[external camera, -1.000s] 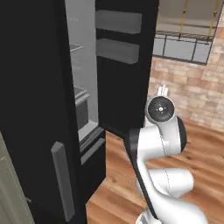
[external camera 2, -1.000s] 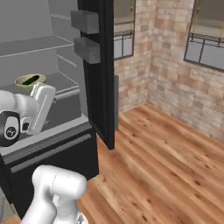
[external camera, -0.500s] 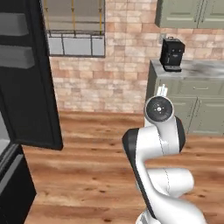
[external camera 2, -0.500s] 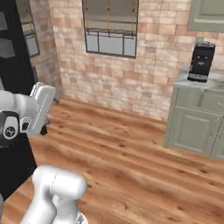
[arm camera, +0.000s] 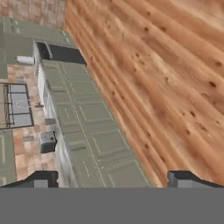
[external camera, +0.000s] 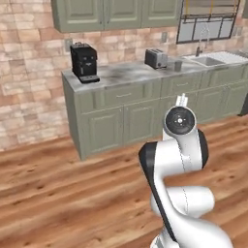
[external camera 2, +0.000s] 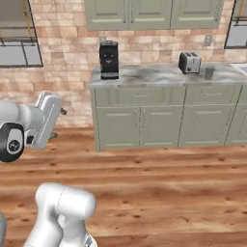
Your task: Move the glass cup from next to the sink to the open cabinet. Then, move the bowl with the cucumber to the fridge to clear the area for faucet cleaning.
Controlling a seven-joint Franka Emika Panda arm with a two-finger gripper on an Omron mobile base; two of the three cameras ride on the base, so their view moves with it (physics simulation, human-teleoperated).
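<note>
Cup point(external camera: 178, 66) and fingers point(arm camera: 183, 178) were well apart. The fingers were spread wide with nothing between them, as would be expected with no grasp begun. They were carried high and folded close to the arm point(external camera: 180, 145), probably so that nothing would be struck while the base was driven. From the hand, the wooden floor point(arm camera: 166, 65) and the fronts of the lower cabinets point(arm camera: 87, 118) were looked down upon.

Beyond the arm, a grey-topped worktop point(external camera: 121, 75) was seen along the brick wall. A black coffee machine point(external camera: 84, 63) was set at its near end and a toaster point(external camera: 155, 58) further along. The cup was stood upright on the worktop between the toaster and the sink point(external camera: 208, 60), just beside the sink. It was judged to be the glass cup of the task, placed where a drinking vessel would be left for rinsing. From this it was judged that the cup had not yet been taken to the cabinet. A drive toward the sink end would be called for before any reach could be made.
</note>
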